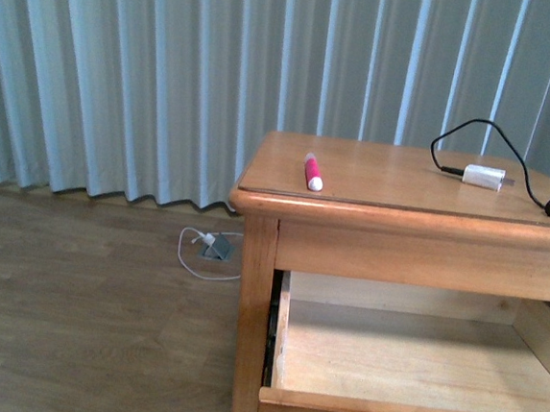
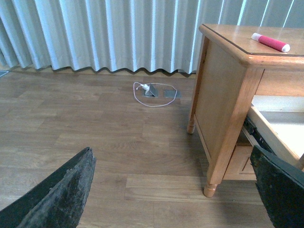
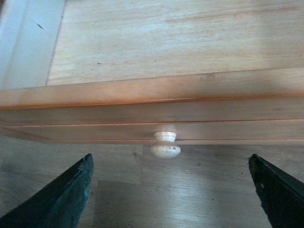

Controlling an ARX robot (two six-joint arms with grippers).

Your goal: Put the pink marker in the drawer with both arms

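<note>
I am looking at a pale pleated curtain (image 1: pixel 170 81) hanging across the whole back of the room, down to a grey-brown wood-plank floor (image 1: pixel 73 314). The honey-coloured wooden surface (image 1: pixel 393 183) is standing on its legs in front of the curtain, filling the right of my front view. Under its top the drawer (image 1: pixel 402 410) is standing pulled out toward me, its pale bare bottom showing.

My left pincer (image 2: pixel 171 149) is hanging out beyond the surface's left side, above the floor. Its two black fingers (image 2: pixel 61 190) are spread wide with nothing between them. My right pincer (image 3: pixel 169 156) is hovering in front of the drawer's front panel, its fingers likewise spread wide and gripping nothing.

A white charger block (image 1: pixel 483 176) is lying toward the right of the surface, its black cable (image 1: pixel 475 127) arching behind it and running on toward the surface's right side. On the floor near the curtain, a thin white cord (image 1: pixel 203 258) is curling around a small grey floor plate (image 1: pixel 218 248).

The pink marker (image 1: pixel 313 172) is lying on the surface near its front left corner, a little back from the front edge. Its white end is pointing toward that edge, and it is well apart from the charger block. The drawer's small round knob (image 3: pixel 165 145) is sitting in line between my right pincer's fingers, apart from both.
</note>
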